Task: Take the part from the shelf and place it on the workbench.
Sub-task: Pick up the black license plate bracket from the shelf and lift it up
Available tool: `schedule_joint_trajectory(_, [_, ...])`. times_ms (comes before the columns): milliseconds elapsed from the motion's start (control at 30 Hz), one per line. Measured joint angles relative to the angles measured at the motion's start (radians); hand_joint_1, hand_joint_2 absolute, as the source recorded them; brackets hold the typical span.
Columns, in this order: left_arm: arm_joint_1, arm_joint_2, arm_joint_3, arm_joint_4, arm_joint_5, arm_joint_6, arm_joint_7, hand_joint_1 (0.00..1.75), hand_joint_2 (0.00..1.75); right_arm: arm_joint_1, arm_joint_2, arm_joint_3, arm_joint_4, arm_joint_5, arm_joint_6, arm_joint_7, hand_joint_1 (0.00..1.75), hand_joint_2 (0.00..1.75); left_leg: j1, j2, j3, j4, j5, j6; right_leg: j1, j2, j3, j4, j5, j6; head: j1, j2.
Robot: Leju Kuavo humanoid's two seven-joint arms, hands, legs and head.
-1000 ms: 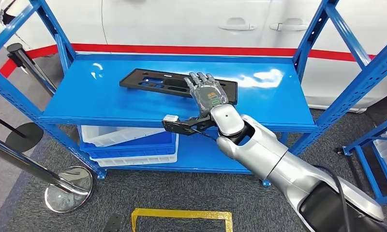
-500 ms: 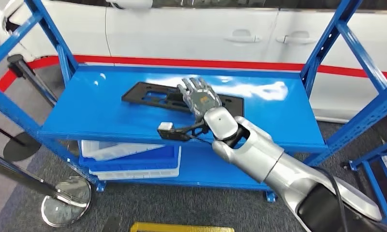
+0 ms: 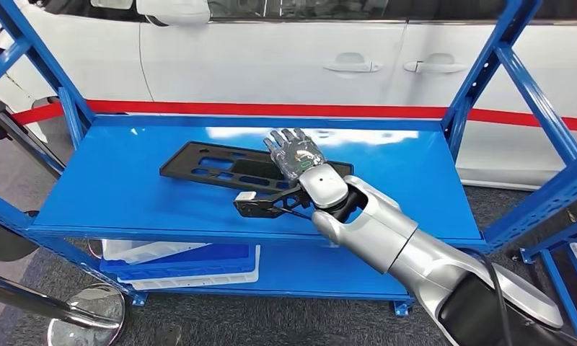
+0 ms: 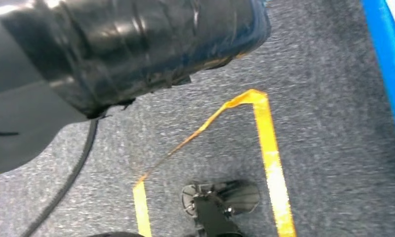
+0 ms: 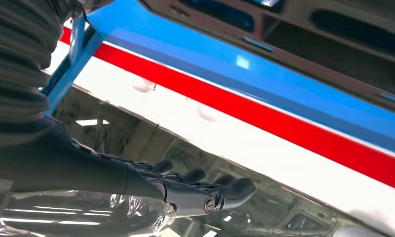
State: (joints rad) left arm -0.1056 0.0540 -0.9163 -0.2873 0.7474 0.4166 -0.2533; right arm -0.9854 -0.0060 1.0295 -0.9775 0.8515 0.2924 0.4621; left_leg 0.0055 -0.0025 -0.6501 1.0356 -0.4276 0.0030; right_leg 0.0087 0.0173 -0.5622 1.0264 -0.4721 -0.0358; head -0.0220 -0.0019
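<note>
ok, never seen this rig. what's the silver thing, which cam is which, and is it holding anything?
The silver thing is the right arm of a humanoid robot, ending in a many-fingered right hand. The wide picture is from a camera on the robot's head, looking forward and down. The other two come from cameras at its wrists, and those pictures are turned.

In the head view, the hand reaches over a blue shelf where a flat black part with cut-outs lies. The hand sits over the part's right end with its fingers stretched out; I cannot tell whether it touches the part, and it does not look like a grip yet. A white car stands behind the shelf, and blue and white bins sit on the lower level.

The left wrist view looks down at grey floor with yellow tape, so that arm probably hangs.
</note>
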Motion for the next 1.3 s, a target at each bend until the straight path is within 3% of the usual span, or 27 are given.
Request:
schedule_joint_trajectory(33, [0.0, 0.001, 0.0, 0.0, 0.001, 0.0, 0.001, 0.0, 0.0, 0.0, 0.0, 0.002, 0.004, -0.004, 0.009, 0.005, 0.0, 1.75, -0.003, -0.001, 0.001, -0.014, 0.013, 0.005, 0.0, 0.001, 0.001, -0.001, -0.005, 0.005, 0.001, 0.0])
schedule_joint_trajectory(133, [0.004, 0.001, -0.002, 0.0, 0.006, 0.001, 0.007, 0.0, 0.0, -0.001, 0.0, 0.004, 0.015, -0.016, 0.047, 0.02, 0.0, 1.75, -0.002, -0.002, 0.008, -0.02, 0.014, 0.02, 0.0, 0.0, 0.003, 0.003, -0.018, 0.021, 0.003, 0.0])
schedule_joint_trajectory(200, [0.005, 0.001, -0.002, 0.0, 0.009, 0.001, 0.014, 0.0, 0.0, -0.004, -0.001, 0.005, 0.022, -0.026, 0.079, 0.025, 0.0, 1.75, 0.001, -0.002, 0.018, -0.026, 0.013, 0.029, 0.0, -0.003, -0.018, 0.052, -0.046, 0.03, 0.004, 0.0])
schedule_joint_trajectory(300, [0.005, 0.003, -0.003, 0.0, 0.014, -0.004, 0.033, 0.0, 0.0, -0.005, -0.003, 0.011, 0.039, -0.049, 0.144, 0.032, 0.0, 1.75, 0.001, -0.001, 0.028, -0.026, 0.003, 0.039, -0.006, -0.006, -0.129, 0.244, -0.113, 0.039, 0.004, 0.0])
schedule_joint_trajectory(333, [0.006, 0.004, -0.004, 0.0, 0.018, -0.005, 0.038, 0.0, 0.0, -0.004, -0.004, 0.016, 0.045, -0.058, 0.169, 0.032, 0.0, 1.75, 0.0, -0.002, 0.031, -0.025, -0.002, 0.04, -0.008, -0.006, -0.159, 0.283, -0.113, 0.041, 0.004, 0.0])
schedule_joint_trajectory(367, [0.008, 0.004, -0.005, 0.0, 0.022, -0.006, 0.043, 0.0, 0.0, -0.004, -0.005, 0.022, 0.05, -0.066, 0.191, 0.032, 0.0, 1.75, 0.0, -0.002, 0.034, -0.023, -0.006, 0.039, -0.009, -0.006, -0.17, 0.281, -0.093, 0.041, 0.004, 0.0])
schedule_joint_trajectory(400, [0.01, 0.004, -0.006, 0.0, 0.025, -0.006, 0.047, 0.0, 0.0, -0.004, -0.007, 0.026, 0.054, -0.074, 0.21, 0.032, 0.0, 1.75, 0.0, -0.003, 0.038, -0.021, -0.011, 0.039, -0.01, -0.006, -0.16, 0.24, -0.056, 0.039, 0.004, 0.0])
schedule_joint_trajectory(433, [0.012, 0.004, -0.006, 0.0, 0.027, -0.006, 0.05, 0.0, 0.0, -0.004, -0.008, 0.029, 0.056, -0.082, 0.227, 0.032, 0.0, 1.75, 0.0, -0.003, 0.042, -0.018, -0.016, 0.037, -0.01, -0.007, -0.136, 0.171, -0.011, 0.035, 0.004, 0.0])
schedule_joint_trajectory(500, [0.013, 0.002, -0.007, 0.0, 0.029, -0.002, 0.053, 0.0, 0.0, -0.006, -0.01, 0.036, 0.059, -0.099, 0.255, 0.03, 0.0, 1.75, -0.001, -0.004, 0.046, -0.014, -0.024, 0.03, -0.005, -0.008, -0.086, 0.049, 0.041, 0.026, 0.003, 0.0])
schedule_joint_trajectory(533, [0.012, 0.002, -0.008, 0.0, 0.03, 0.001, 0.053, 0.0, 0.0, -0.007, -0.01, 0.042, 0.06, -0.109, 0.268, 0.027, 0.0, 1.75, -0.002, -0.004, 0.046, -0.014, -0.026, 0.026, -0.003, -0.008, -0.073, 0.019, 0.048, 0.023, 0.003, 0.0])
schedule_joint_trajectory(633, [0.01, 0.002, -0.009, 0.0, 0.029, 0.009, 0.054, 0.0, 0.0, -0.006, -0.011, 0.059, 0.064, -0.139, 0.3, 0.016, 0.0, 1.75, -0.001, -0.003, 0.048, -0.018, -0.028, 0.011, -0.002, -0.005, -0.064, 0.001, 0.049, 0.013, 0.003, 0.0])
schedule_joint_trajectory(700, [0.008, 0.002, -0.009, 0.0, 0.027, 0.015, 0.054, 0.0, 0.0, -0.007, -0.012, 0.067, 0.065, -0.159, 0.316, 0.009, 0.0, 1.75, -0.001, -0.002, 0.036, 0.013, -0.053, 0.001, -0.008, -0.006, -0.056, -0.011, 0.054, 0.004, 0.001, 0.0])
schedule_joint_trajectory(800, [0.005, 0.001, -0.012, 0.0, 0.022, 0.022, 0.053, 0.0, 0.0, -0.004, -0.013, 0.083, 0.066, -0.182, 0.324, 0.003, 0.0, 1.75, 0.004, -0.002, -0.048, 0.187, -0.134, -0.01, -0.01, -0.007, -0.052, -0.016, 0.054, -0.002, -0.001, 0.0])
schedule_joint_trajectory(833, [0.005, 0.001, -0.013, 0.0, 0.02, 0.023, 0.053, 0.0, 0.0, -0.001, -0.014, 0.09, 0.067, -0.188, 0.325, 0.004, 0.0, 1.75, 0.005, -0.002, -0.074, 0.236, -0.147, -0.013, -0.009, -0.007, -0.052, -0.016, 0.054, -0.002, -0.001, 0.0])
schedule_joint_trajectory(867, [0.004, 0.0, -0.014, 0.0, 0.017, 0.023, 0.054, 0.0, 0.0, 0.002, -0.016, 0.095, 0.067, -0.193, 0.324, 0.007, 0.0, 1.75, 0.006, -0.002, -0.084, 0.251, -0.141, -0.015, -0.01, -0.006, -0.051, -0.015, 0.053, -0.003, -0.001, 0.0])
schedule_joint_trajectory(900, [0.004, 0.0, -0.015, 0.0, 0.015, 0.024, 0.055, 0.0, 0.0, 0.004, -0.017, 0.101, 0.067, -0.196, 0.322, 0.011, 0.0, 1.75, 0.007, -0.002, -0.075, 0.228, -0.118, -0.017, -0.01, -0.005, -0.049, -0.015, 0.052, -0.002, -0.001, 0.0])
schedule_joint_trajectory(1000, [-0.002, 0.0, -0.016, 0.0, 0.008, 0.024, 0.058, 0.0, 0.0, 0.008, -0.023, 0.115, 0.07, -0.2, 0.3, 0.026, 0.0, 1.75, 0.009, -0.003, 0.016, 0.033, -0.027, -0.014, -0.01, -0.003, -0.045, -0.01, 0.045, 0.006, -0.001, 0.0])
schedule_joint_trajectory(1033, [-0.005, 0.0, -0.018, 0.0, 0.006, 0.024, 0.057, 0.0, 0.0, 0.009, -0.025, 0.12, 0.072, -0.201, 0.292, 0.029, 0.0, 1.75, 0.008, -0.003, 0.036, -0.008, -0.016, -0.011, -0.008, -0.003, -0.046, -0.009, 0.044, 0.011, 0.0, 0.0])
schedule_joint_trajectory(1100, [-0.009, -0.001, -0.022, 0.0, 0.004, 0.024, 0.054, 0.0, 0.0, 0.011, -0.029, 0.126, 0.077, -0.204, 0.28, 0.033, 0.0, 1.75, 0.004, -0.005, 0.046, -0.027, -0.017, -0.001, -0.006, -0.002, -0.046, -0.008, 0.043, 0.019, 0.0, 0.0])
schedule_joint_trajectory(1167, [-0.011, -0.002, -0.025, 0.0, 0.0, 0.024, 0.052, 0.0, 0.0, 0.012, -0.032, 0.131, 0.082, -0.205, 0.271, 0.036, 0.33, 1.75, 0.006, -0.004, 0.049, -0.03, -0.015, 0.01, -0.006, -0.002, -0.048, 0.002, 0.035, 0.028, 0.001, 0.0])
schedule_joint_trajectory(1233, [-0.015, -0.003, -0.026, 0.0, -0.002, 0.024, 0.05, 0.0, 0.0, 0.013, -0.036, 0.135, 0.085, -0.205, 0.264, 0.04, 1.19, 1.75, 0.008, -0.001, 0.052, -0.034, -0.012, 0.023, -0.007, -0.005, -0.076, 0.068, -0.004, 0.037, 0.002, 0.0])
schedule_joint_trajectory(1300, [-0.017, -0.003, -0.028, 0.0, -0.003, 0.021, 0.044, 0.0, 0.0, 0.017, -0.039, 0.139, 0.087, -0.206, 0.26, 0.045, 1.73, 1.75, 0.008, 0.0, 0.053, -0.034, -0.013, 0.029, -0.01, -0.006, -0.136, 0.195, -0.066, 0.041, 0.003, 0.0])
